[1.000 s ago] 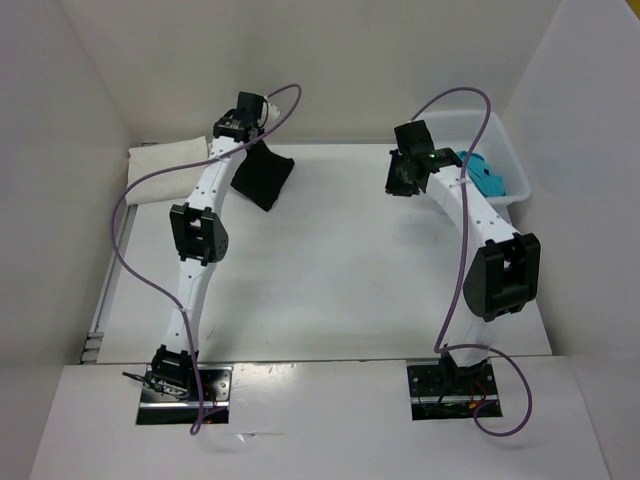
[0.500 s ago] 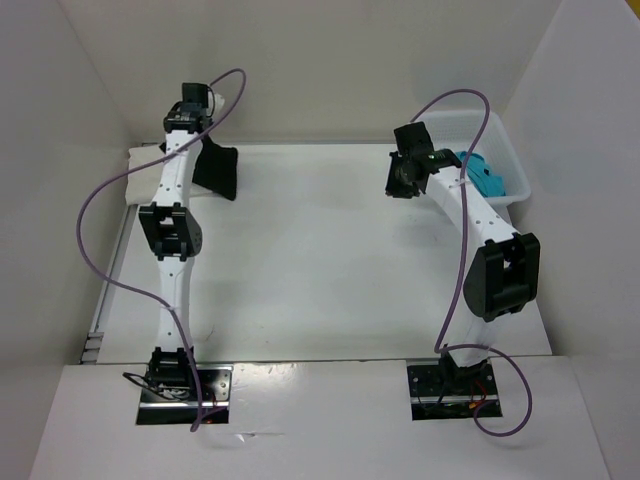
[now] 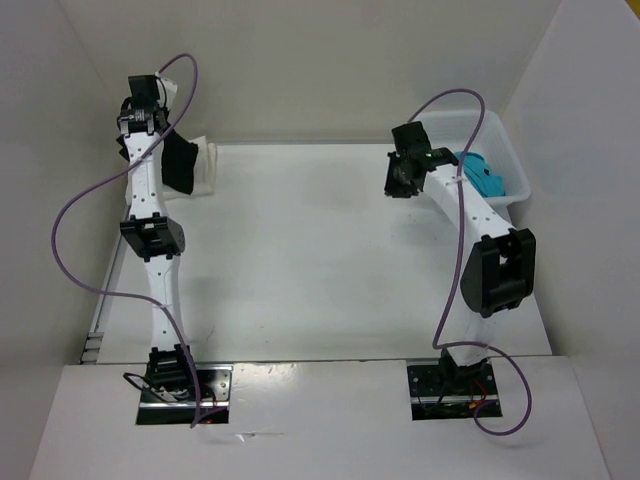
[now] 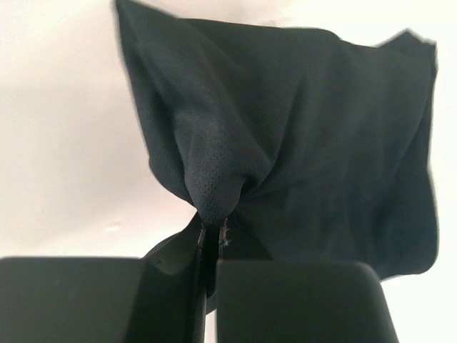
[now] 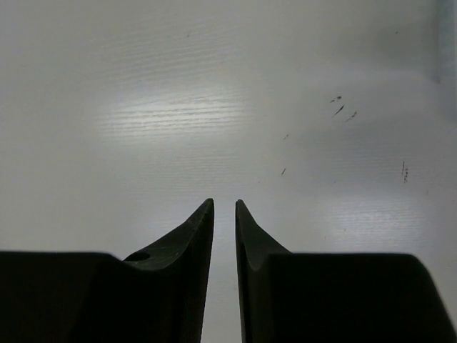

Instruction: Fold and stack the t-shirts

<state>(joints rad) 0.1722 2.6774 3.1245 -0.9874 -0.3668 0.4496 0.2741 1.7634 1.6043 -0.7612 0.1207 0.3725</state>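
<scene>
Over the upper left of the white tabletop, the left pincer pinches the black t-shirt, probably above the cream t-shirt; next, lower and release it squarely; the right pincer idles slightly parted, empty.

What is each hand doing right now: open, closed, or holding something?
Left hand: closed on the black t-shirt.
Right hand: slightly open, holding nothing.
</scene>
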